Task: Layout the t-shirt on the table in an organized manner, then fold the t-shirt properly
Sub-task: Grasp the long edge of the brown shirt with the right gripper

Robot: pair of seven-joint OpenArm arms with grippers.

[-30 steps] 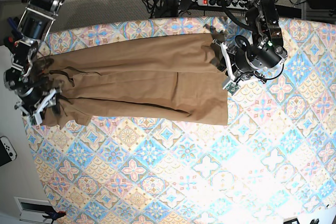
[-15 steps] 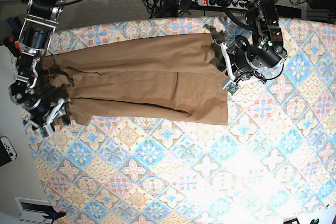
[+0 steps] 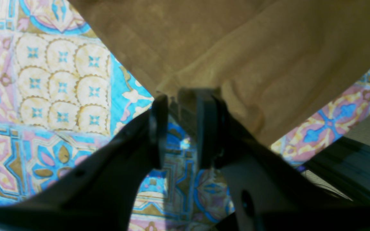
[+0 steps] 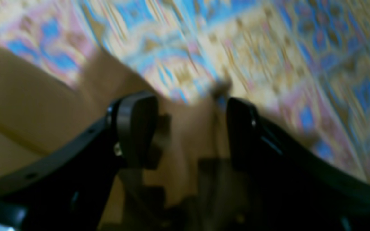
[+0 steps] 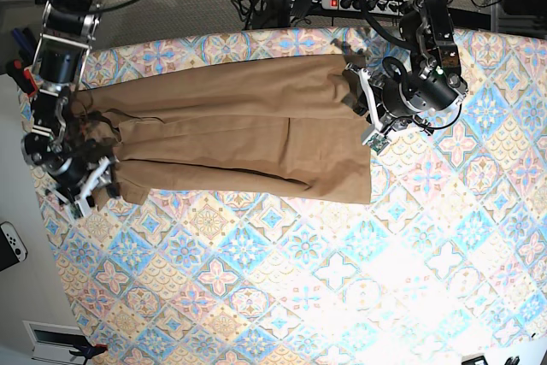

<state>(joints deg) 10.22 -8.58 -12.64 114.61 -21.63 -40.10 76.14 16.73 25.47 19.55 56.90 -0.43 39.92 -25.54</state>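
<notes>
Fingers point(image 3: 159, 128) of the left gripper point(image 3: 178, 128) stand close together with a narrow gap, at the lower centre of the left wrist view, right at the hem edge of the t-shirt point(image 5: 231, 126); whether cloth is pinched between them I cannot tell, since the tan fabric seems to pass behind the right-hand finger rather than into the gap. On the right gripper point(image 4: 191, 128) the fingers point(image 4: 136, 125) are spread wide, hovering over a tan edge of the shirt with nothing clamped between them; that view is blurred.

Further out, in the base view, the shirt lies stretched as a long band across the upper part of the surface point(image 5: 342, 279), from the left edge to right of centre, with one gripper at each end.

To do this step well, I judge each hand should take a clean corner, both layers together, and pull evenly outward so the folds flatten before any folding begins.

Plain tan-brown and soft, the garment shows long lengthwise creases and a doubled-over lower edge, bunched at the left end.
</notes>
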